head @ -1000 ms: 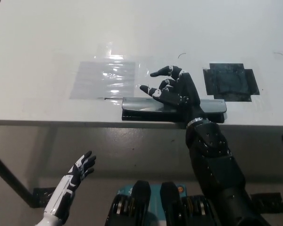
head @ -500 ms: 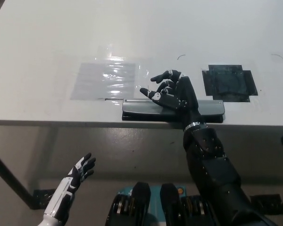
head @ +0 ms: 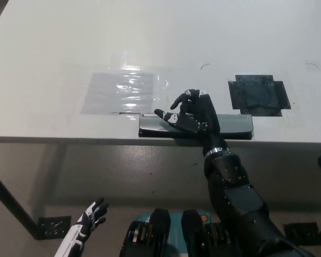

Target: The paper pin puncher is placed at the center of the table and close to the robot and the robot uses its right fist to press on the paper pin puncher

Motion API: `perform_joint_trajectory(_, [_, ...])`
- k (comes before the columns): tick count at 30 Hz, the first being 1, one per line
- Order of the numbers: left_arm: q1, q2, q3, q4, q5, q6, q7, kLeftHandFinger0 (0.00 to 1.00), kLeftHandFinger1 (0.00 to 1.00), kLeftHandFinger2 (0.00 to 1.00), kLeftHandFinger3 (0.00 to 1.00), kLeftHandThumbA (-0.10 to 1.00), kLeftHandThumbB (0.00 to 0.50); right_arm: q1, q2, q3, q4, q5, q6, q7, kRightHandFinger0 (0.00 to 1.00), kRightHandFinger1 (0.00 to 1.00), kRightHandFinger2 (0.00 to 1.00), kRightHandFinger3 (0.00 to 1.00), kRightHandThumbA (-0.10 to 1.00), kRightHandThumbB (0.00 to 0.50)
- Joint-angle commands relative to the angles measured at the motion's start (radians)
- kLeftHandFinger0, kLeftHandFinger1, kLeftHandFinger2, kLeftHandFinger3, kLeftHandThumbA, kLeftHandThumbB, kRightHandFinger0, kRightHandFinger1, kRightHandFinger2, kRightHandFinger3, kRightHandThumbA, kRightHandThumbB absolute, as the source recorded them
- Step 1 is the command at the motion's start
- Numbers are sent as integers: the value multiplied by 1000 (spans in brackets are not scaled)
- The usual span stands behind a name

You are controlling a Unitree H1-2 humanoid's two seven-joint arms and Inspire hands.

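The paper pin puncher, a long grey bar on a black base, lies along the near edge of the white table, at its middle. My black right hand rests on top of the puncher's middle, fingers curling inward and partly bent, holding nothing. Part of the puncher is hidden under that hand. My white left hand hangs low below the table edge at the lower left, fingers apart and empty.
A clear plastic sheet lies flat on the table left of the puncher. A dark square patch sits on the table to the right.
My right hand's fingers have curled in further and the hand has settled lower onto the puncher. The left hand has dropped toward the bottom of the view.
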Motion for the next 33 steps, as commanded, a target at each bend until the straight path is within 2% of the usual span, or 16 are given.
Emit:
perform_joint_trajectory(1, [-11, -3, -2, -26, -3, -48, -7, 1000, 1000, 1000, 1000, 1000, 258, 147, -3, -6, 206, -7, 114, -30, 0, 61, 346, 122, 1000, 154])
perform_joint_trajectory(5, [-30, -1, 2, -24, -3, -51, -4, 1000, 1000, 1000, 1000, 1000, 260, 118, -9, -12, 210, -5, 112, -38, 0, 86, 375, 138, 1000, 184])
perform_joint_trajectory(6, [-35, 0, 3, -25, -1, -47, -3, 1000, 1000, 1000, 1000, 1000, 269, 106, -10, -12, 186, -7, 107, -45, 0, 80, 346, 148, 1000, 173])
perform_joint_trajectory(7, [-41, 1, 4, -22, -2, -49, -4, 1000, 1000, 1000, 1000, 1000, 267, 88, -10, -23, 149, 8, 100, -31, 0, 7, 229, 93, 1000, 122])
perform_joint_trajectory(13, [-68, 2, 10, -27, 1, -36, 2, 1000, 1000, 1000, 1000, 1000, 254, 69, -19, -19, -368, 26, 226, 14, 33, 99, 308, 138, 1000, 216])
perform_joint_trajectory(14, [-72, 1, 11, -26, -11, -33, -2, 1000, 1000, 1000, 1000, 1000, 254, 64, -22, -14, -480, 28, 246, 20, 31, 124, 319, 137, 1000, 182])
perform_joint_trajectory(16, [-87, 0, 16, -24, -15, -33, 0, 1000, 1000, 1000, 1000, 1000, 253, 40, -19, -16, -733, 56, 344, 15, 1, 14, 175, 31, 1000, 197])
perform_joint_trajectory(19, [-102, 1, 22, -28, -30, -22, -2, 1000, 1000, 1000, 1000, 1000, 252, 11, -34, -11, -1015, 58, 426, 6, 0, 0, 1, 0, 1000, 134])
perform_joint_trajectory(20, [-105, 2, 22, -31, -30, -19, -3, 1000, 1000, 1000, 1000, 1000, 252, 11, -42, -7, -1068, 43, 441, 5, 0, 0, 0, 0, 1000, 250])
perform_joint_trajectory(21, [-108, 4, 22, -33, -29, -20, -3, 1000, 1000, 1000, 1000, 1000, 243, 15, -53, -5, -1124, 33, 458, 8, 8, 0, 0, 0, 1000, 138])
perform_joint_trajectory(24, [-124, 9, 24, -36, -11, -20, 4, 1000, 1000, 1000, 1000, 1000, 233, 49, -92, -12, -1400, 130, 588, 1, 0, 0, 0, 0, 1000, 194])
perform_joint_trajectory(26, [-130, 9, 28, -38, -3, -16, 11, 1000, 1000, 1000, 1000, 1000, 244, 89, -132, -17, -1516, 129, 628, 7, 0, 0, 0, 0, 1000, 176])
perform_joint_trajectory(27, [-134, 11, 31, -39, -5, -15, 12, 1000, 1000, 1000, 1000, 1000, 238, 113, -156, -20, -1562, 150, 634, 11, 0, 0, 0, 0, 1000, 145])
perform_joint_trajectory(29, [-139, 15, 35, -42, -26, -13, 4, 1000, 1000, 1000, 1000, 1000, 230, 180, -209, -22, -1632, 201, 612, 30, 0, 0, 0, 0, 1000, 150])
perform_joint_trajectory(32, [-151, 15, 37, -39, -35, -13, 0, 1000, 1000, 1000, 1000, 1000, 233, 265, -255, -30, -1710, 233, 621, 29, 0, 0, 0, 0, 1000, 171])
perform_joint_trajectory(33, [-152, 15, 36, -41, -35, -10, -1, 1000, 1000, 1000, 1000, 1000, 227, 328, -264, -39, -1750, 189, 645, 28, 0, 0, 0, 0, 1000, 220])
